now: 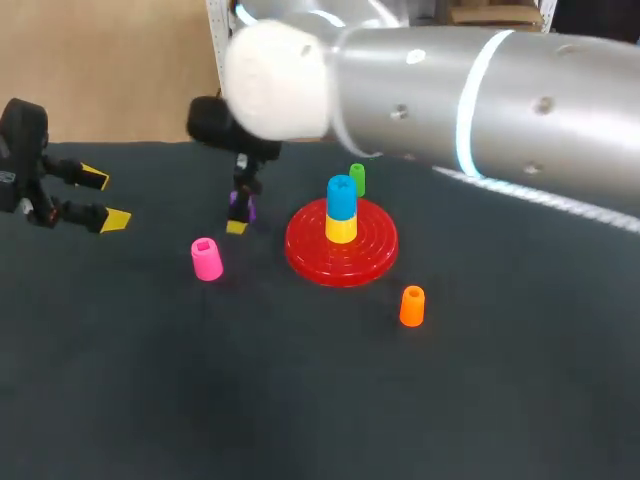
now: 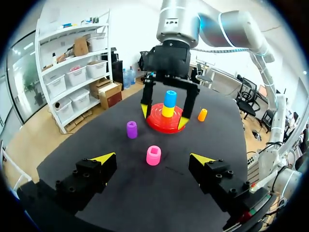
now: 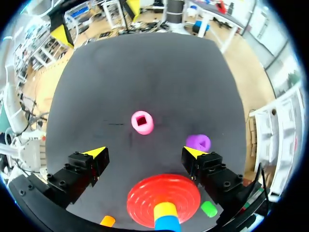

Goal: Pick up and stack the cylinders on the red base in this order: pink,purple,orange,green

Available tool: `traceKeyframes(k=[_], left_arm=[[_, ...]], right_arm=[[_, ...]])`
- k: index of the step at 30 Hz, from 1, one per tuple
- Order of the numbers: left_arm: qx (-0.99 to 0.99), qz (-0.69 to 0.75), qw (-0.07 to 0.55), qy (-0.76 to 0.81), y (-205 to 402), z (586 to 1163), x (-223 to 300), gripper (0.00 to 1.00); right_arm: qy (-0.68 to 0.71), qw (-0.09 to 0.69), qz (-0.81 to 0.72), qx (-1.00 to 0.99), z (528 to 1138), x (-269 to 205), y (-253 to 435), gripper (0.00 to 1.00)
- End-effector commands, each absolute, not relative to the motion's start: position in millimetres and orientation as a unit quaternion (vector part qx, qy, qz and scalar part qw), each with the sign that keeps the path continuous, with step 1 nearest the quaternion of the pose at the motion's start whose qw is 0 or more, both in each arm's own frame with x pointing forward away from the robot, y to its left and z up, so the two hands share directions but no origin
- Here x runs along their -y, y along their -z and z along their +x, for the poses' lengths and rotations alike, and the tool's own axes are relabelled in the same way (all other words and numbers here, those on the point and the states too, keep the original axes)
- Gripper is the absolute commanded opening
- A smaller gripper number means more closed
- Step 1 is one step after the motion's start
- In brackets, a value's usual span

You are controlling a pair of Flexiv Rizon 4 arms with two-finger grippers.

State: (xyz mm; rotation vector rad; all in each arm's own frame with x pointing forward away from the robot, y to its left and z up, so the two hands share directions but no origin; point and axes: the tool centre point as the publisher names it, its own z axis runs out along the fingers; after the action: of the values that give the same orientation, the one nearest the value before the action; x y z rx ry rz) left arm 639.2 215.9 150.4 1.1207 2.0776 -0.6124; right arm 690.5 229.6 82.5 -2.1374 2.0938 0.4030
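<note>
The red base (image 1: pixel 372 250) carries a yellow cylinder (image 1: pixel 341 228) with a blue cylinder (image 1: pixel 341 197) on top. The pink cylinder (image 1: pixel 206 258) stands upright left of the base. The purple cylinder (image 1: pixel 244 206) is partly hidden behind my right gripper (image 1: pixel 240 215). The green cylinder (image 1: pixel 357 178) stands behind the base, and the orange cylinder (image 1: pixel 412 305) in front of it to the right. My right gripper (image 3: pixel 145 152) hangs open and empty; the purple cylinder (image 3: pixel 198 142) stands just beside one fingertip, and the pink cylinder (image 3: pixel 142 122) is ahead. My left gripper (image 1: pixel 105 198) is open at the far left.
In the left wrist view, the pink cylinder (image 2: pixel 153 155) lies ahead of my left gripper (image 2: pixel 152 158), with the purple cylinder (image 2: pixel 132 129) and the red base (image 2: pixel 155 126) beyond it. My right arm's thick link spans the head view's upper part.
</note>
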Motion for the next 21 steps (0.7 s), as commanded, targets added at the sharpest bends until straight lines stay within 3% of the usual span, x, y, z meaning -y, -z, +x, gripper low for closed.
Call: traceKeyframes(k=[1, 21], left_arm=[[-0.799, 0.432, 0.346, 0.236, -148.9, 639.2, -216.5, 1.00], [-0.799, 0.432, 0.346, 0.236, -148.9, 639.2, -216.5, 1.00]], right_arm=[[-0.104, 0.040, -0.724, -0.681, 682.5, -245.7, -75.6, 1.00], [-0.072, 0.087, -0.732, -0.672, 656.7, -259.3, -55.0, 1.00]])
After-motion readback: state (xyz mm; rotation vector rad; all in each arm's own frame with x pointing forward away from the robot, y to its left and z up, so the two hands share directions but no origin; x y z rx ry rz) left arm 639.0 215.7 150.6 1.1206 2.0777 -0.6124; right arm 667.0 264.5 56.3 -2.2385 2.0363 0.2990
